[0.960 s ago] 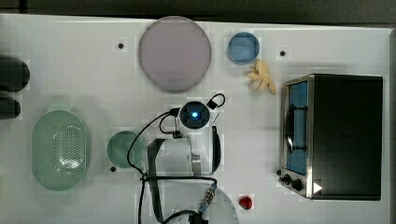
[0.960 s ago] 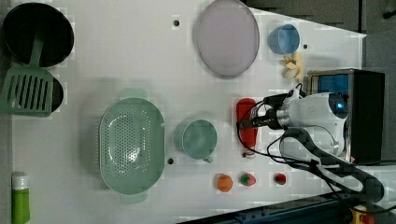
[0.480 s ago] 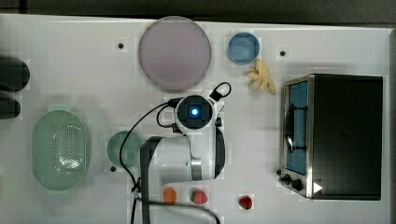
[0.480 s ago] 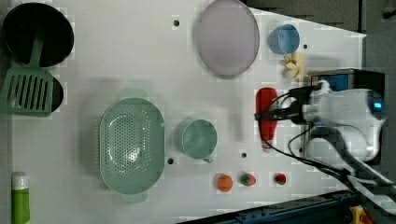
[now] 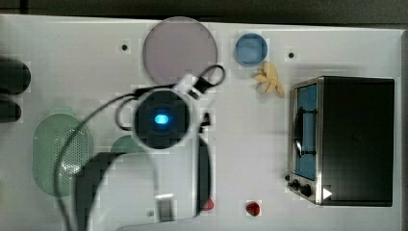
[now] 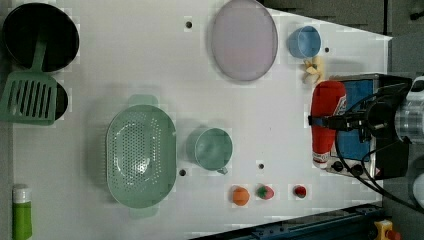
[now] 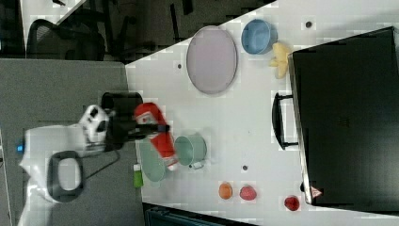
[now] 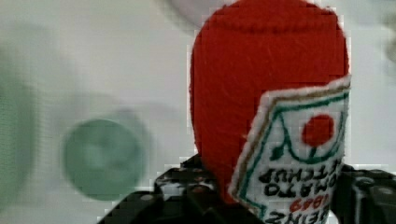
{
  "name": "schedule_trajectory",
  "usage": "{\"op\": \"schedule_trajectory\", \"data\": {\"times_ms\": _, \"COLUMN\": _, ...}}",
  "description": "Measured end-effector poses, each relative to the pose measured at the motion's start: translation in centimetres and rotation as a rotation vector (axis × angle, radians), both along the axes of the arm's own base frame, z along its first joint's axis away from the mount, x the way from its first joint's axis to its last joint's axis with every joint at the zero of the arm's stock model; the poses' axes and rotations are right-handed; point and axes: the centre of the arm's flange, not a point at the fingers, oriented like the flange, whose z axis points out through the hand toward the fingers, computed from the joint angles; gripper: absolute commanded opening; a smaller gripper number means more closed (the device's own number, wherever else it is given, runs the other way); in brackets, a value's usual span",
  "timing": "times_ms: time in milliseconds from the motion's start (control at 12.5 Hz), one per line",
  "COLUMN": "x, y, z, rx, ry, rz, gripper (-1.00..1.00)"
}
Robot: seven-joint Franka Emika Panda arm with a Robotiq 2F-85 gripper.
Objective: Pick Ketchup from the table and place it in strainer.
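The claw [image 6: 327,121] is clamped around the middle of the red Ketchup [image 6: 326,112] bottle, apparently lifted clear of the white bench [image 6: 150,60]. The mint-green strainer [image 6: 141,156] sits well apart, just beside a green cup [image 6: 212,148].

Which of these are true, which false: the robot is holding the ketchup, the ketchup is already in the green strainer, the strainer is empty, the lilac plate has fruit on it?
1. The gripper holds the Ketchup: true.
2. The Ketchup lies in the strainer: false, it is gripped in the air.
3. The strainer is empty: true.
4. Fruit sits on the lilac plate: false, the plate is bare; the small fruits lie on the table.
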Motion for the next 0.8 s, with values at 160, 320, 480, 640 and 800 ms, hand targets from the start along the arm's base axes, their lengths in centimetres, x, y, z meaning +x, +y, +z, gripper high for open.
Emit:
{"op": "schedule_trajectory", "data": {"times_ms": 160, "x": 0.0, "y": 5.0, "z": 1.7, "rx": 0.042, "ry": -0.022, "rz": 0.001, "gripper": 0.26}}
{"op": "schedule_trajectory", "data": {"times_ms": 320, "x": -1.1, "y": 10.4, "z": 1.0, "rx": 0.037, "ry": -0.004, "rz": -0.019, "gripper": 0.26}}
{"op": "schedule_trajectory", "data": {"times_ms": 480, "x": -3.4, "y": 15.9, "z": -1.5, "rx": 0.024, "ry": 0.039, "rz": -0.041, "gripper": 0.26}}
{"op": "schedule_trajectory", "data": {"times_ms": 640, "x": -4.7, "y": 21.9, "z": -5.1, "rx": 0.071, "ry": 0.036, "rz": -0.067, "gripper": 0.26}}
{"op": "schedule_trajectory", "data": {"times_ms": 800, "x": -6.0, "y": 26.9, "z": -9.0, "rx": 0.145, "ry": 0.047, "rz": -0.098, "gripper": 0.26}}
